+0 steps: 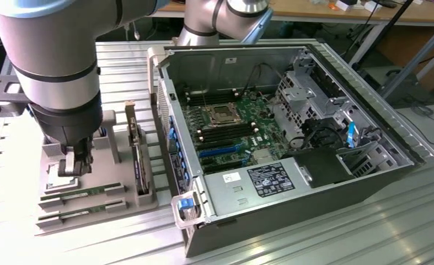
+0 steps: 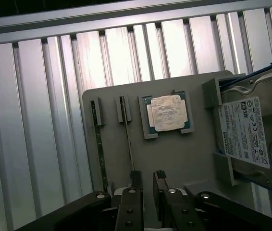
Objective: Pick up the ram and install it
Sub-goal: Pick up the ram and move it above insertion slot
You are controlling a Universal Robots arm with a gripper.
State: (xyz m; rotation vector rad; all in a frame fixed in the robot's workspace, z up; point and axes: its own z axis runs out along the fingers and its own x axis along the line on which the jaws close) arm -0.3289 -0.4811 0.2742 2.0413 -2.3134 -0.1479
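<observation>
End effector (image 2: 148, 182): parted and empty; we see it low over the tray (image 2: 174, 161).
Ram (image 2: 128, 134): on edge in its tray slot, just below, slightly off the gap.
Axis: we judge it crosswise to the closing line.

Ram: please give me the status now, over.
End effector open, over gray tray. Ram in its tray slot, not gripped. Processor chip beside it, not in way.

An open computer case (image 1: 224, 66) sits in the middle of the exterior view on a ridged metal surface (image 1: 364, 232). Lower left, a grey tray (image 1: 113, 174) holds a silver chip (image 2: 167, 113), a hard drive (image 2: 249, 130) and a dark card (image 1: 137, 160) on edge.
</observation>
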